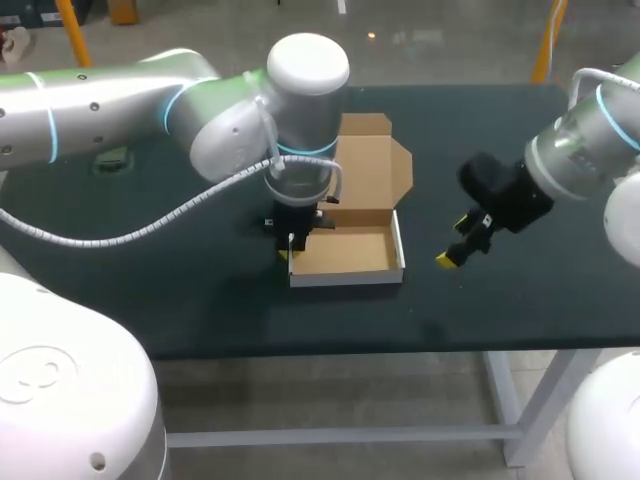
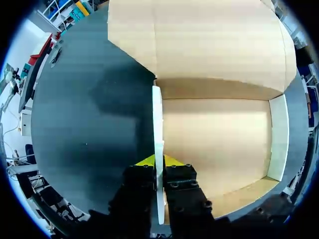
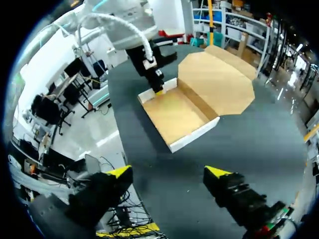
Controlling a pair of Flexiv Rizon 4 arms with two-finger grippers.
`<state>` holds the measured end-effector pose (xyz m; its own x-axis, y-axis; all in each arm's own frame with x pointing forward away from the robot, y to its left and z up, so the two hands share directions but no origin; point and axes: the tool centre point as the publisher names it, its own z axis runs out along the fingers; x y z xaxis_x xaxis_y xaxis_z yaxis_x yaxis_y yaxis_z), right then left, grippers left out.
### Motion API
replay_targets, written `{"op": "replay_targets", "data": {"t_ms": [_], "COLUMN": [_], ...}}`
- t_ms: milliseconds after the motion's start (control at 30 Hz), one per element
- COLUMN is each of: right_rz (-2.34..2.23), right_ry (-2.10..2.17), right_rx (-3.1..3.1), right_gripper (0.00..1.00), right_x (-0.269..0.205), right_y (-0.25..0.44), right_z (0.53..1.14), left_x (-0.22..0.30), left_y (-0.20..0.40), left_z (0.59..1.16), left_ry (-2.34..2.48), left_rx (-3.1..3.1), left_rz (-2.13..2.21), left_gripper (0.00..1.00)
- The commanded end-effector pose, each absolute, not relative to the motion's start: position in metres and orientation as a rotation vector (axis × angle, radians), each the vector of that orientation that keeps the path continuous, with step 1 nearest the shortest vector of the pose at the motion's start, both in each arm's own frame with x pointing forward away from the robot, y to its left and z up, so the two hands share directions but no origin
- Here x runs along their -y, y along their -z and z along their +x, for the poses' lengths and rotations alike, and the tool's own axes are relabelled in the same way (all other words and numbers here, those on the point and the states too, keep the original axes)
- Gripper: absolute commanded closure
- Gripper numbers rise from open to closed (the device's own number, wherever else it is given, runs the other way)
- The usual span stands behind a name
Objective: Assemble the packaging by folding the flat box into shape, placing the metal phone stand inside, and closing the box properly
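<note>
standing near the middle of the table point(image 1: 200, 300), box point(image 1: 345, 252) showing a bare cardboard floor, lid point(image 1: 372, 175) laid open toward the far edge; left gripper point(image 2: 158, 160) pinching its left wall point(image 2: 157, 124); right gripper point(image 3: 168, 172) spread wide, holding nothing, off its right side.

In the head view, the left arm point(image 1: 240, 110) covers the box's point(image 1: 345, 277) left rear corner. In the left wrist view, the lid point(image 2: 199, 40) runs off past the edge.
</note>
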<state>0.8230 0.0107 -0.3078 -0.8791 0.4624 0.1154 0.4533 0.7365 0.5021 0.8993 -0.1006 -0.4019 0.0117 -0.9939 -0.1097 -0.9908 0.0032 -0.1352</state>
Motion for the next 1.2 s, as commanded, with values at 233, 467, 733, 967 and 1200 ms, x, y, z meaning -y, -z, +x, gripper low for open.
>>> {"op": "replay_targets", "data": {"t_ms": [233, 467, 733, 967, 1200], "right_rz": [0.651, 0.593, 0.536, 0.510, 0.494], "right_ry": [-0.848, -0.865, -0.870, -0.854, -0.853], "right_rx": [-2.935, -2.947, -2.951, -2.953, -2.952], "right_gripper": [0.00, 0.00, 0.00, 0.00, 0.00], "right_x": [0.008, 0.012, 0.014, 0.016, 0.017], "right_y": [0.301, 0.300, 0.299, 0.298, 0.298], "right_z": [0.810, 0.806, 0.801, 0.798, 0.797], "left_x": [0.095, 0.091, 0.090, 0.088, 0.084], "left_y": [0.403, 0.404, 0.405, 0.407, 0.413], "left_z": [0.897, 0.896, 0.898, 0.899, 0.899], "left_ry": [-0.008, -0.003, -0.062, -0.093, -0.173], "left_rx": [-2.073, -2.076, -2.064, -2.031, -1.947], "left_rz": [-2.097, -2.085, -2.033, -2.014, -1.956], "left_gripper": [1.00, 1.00, 1.00, 1.00, 1.00]}}
